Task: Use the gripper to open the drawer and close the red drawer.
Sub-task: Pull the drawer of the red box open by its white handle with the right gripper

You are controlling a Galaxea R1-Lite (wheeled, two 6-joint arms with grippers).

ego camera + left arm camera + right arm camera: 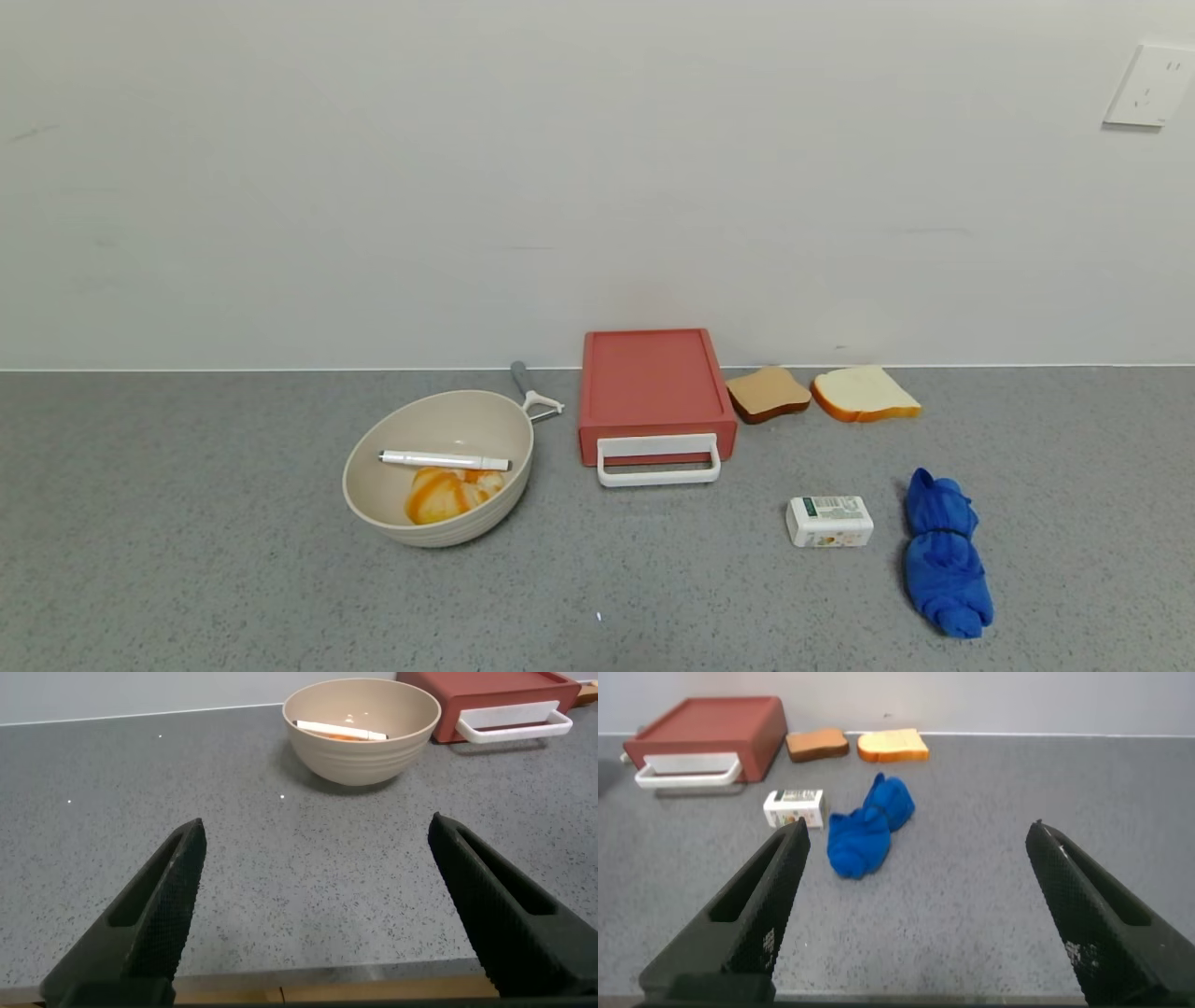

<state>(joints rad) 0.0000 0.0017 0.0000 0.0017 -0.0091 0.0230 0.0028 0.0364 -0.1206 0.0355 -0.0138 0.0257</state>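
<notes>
The red drawer [653, 392] sits at the back of the grey worktop [187, 560], against the wall, with its tray pushed in and its white loop handle [658, 461] facing forward. At its 9 o'clock, just beside it, stands a beige bowl [439, 467] holding a white pen [444, 460] and an orange-striped item [448, 495]; a peeler [532, 392] lies behind the bowl. At the drawer's 3 o'clock lie two bread slices, a brown one [767, 394] and a white one [864, 394]. At its 4 o'clock are a small white box [829, 521] and a bundled blue cloth [943, 555].

The left gripper [313, 905] hovers high at the worktop's front edge, well apart from the bowl, with its fingers spread wide and holding nothing. The right gripper [915, 905] is likewise wide open and empty, near the front edge, with the blue cloth ahead of it.
</notes>
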